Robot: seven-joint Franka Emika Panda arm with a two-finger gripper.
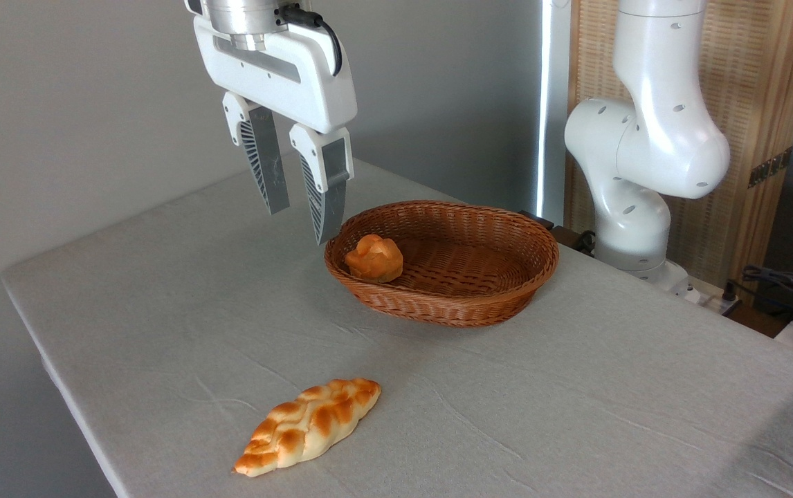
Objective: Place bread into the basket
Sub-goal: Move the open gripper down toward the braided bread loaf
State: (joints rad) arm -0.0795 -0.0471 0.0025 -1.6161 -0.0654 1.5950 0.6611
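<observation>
Bread (308,426) lies flat on the table (182,304), well below my gripper (302,223) and nearer the camera, close to the front edge. My gripper hangs in the air with fingers parted, holding nothing. Just to its right and lower sits the basket (442,309), a bun (374,258) at its near-left end. I can read no writing anywhere.

Count by kind:
- One long braided loaf, pale cream with golden-orange bumps (308,426).
- One small round orange bun (374,258).
- One shallow oval basket of reddish-brown woven wicker (479,304).
- One white two-finger gripper with grey ribbed fingers (303,221).
- One grey cloth-covered table (576,387).
</observation>
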